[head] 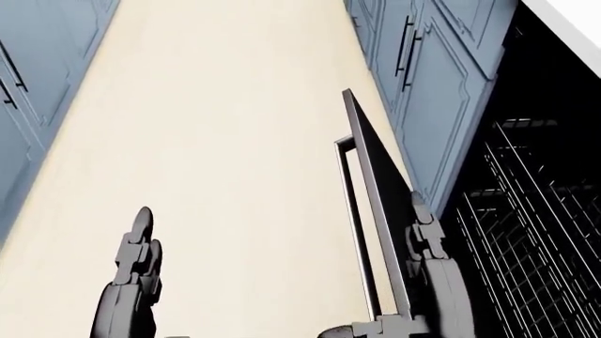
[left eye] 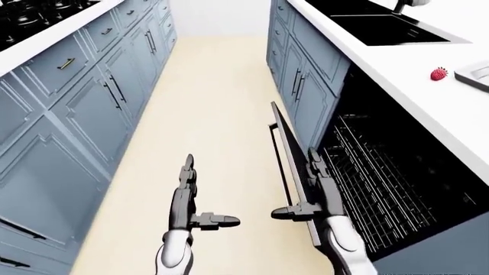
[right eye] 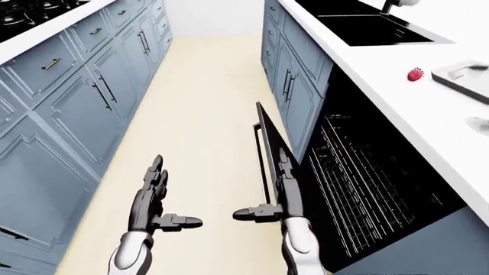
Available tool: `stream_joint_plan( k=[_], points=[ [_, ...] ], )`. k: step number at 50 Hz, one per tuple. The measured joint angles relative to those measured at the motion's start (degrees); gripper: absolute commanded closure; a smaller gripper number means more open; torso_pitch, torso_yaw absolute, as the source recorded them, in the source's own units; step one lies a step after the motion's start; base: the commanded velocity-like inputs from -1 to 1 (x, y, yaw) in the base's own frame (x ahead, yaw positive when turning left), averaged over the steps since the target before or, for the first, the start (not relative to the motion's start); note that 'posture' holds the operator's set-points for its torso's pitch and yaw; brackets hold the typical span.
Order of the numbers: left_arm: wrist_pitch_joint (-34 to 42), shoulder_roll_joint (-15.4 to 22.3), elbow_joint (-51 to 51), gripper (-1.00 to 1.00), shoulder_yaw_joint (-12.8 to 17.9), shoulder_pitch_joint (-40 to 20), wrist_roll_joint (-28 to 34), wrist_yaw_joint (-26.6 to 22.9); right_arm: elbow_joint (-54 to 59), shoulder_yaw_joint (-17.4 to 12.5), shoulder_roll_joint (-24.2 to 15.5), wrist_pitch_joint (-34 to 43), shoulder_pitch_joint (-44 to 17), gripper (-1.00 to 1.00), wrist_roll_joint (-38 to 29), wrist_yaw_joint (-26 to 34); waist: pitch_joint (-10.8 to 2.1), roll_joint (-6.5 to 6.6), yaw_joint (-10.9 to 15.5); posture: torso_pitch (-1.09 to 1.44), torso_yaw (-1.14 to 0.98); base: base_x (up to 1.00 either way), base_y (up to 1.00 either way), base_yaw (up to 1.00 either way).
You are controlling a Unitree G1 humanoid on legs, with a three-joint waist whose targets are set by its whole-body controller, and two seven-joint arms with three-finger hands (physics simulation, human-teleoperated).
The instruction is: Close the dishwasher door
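The dishwasher door (left eye: 289, 154) stands partly raised, seen nearly edge-on, with its bar handle (left eye: 280, 166) on the aisle side. The dark dishwasher cavity with wire racks (left eye: 382, 177) lies to its right under the white counter. My right hand (left eye: 309, 192) is open, fingers flat against the door's inner face near its lower end, thumb sticking out left. It also shows in the head view (head: 428, 246). My left hand (left eye: 191, 195) is open and empty over the floor, left of the door, touching nothing.
Blue cabinets (left eye: 84, 109) line the left side of the narrow aisle and more blue cabinets (left eye: 305, 74) stand beyond the dishwasher. The white counter (left eye: 397, 63) bears a black sink (left eye: 382, 26), a red strawberry (left eye: 438, 73) and a grey tray (left eye: 477, 74). The cream floor (left eye: 206, 114) runs ahead.
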Motion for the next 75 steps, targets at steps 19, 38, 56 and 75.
stream_joint_plan(
  k=[19,38,56,75],
  points=[
    [2.2,0.1,-0.9,-1.00,1.4,-0.7,-1.7,0.1,22.7,7.6,8.1,3.3,-20.5,-1.00,-6.1,-1.4,0.13,0.99,0.1,0.00,0.00,0.00,0.00,0.00],
    [3.5,0.1,-2.2,-1.00,1.2,-0.2,-2.4,-0.4,86.9,-3.0,9.5,-29.8,-41.3,-1.00,-2.6,-2.9,-0.57,1.64,-0.3,0.00,0.00,0.00,0.00,0.00],
    [3.8,0.2,-3.1,-1.00,0.8,0.4,-2.6,-1.2,91.9,-11.4,9.2,-28.4,-34.5,-1.00,-9.4,-0.1,-0.57,0.86,0.1,0.01,0.00,0.00,0.00,0.00],
    [3.2,0.2,-4.0,-1.00,0.8,0.6,-2.3,-1.5,91.8,-13.4,7.7,-27.7,-33.4,-1.00,-12.5,-2.7,3.43,0.46,0.2,0.12,0.00,0.00,0.00,0.00]
  ],
)
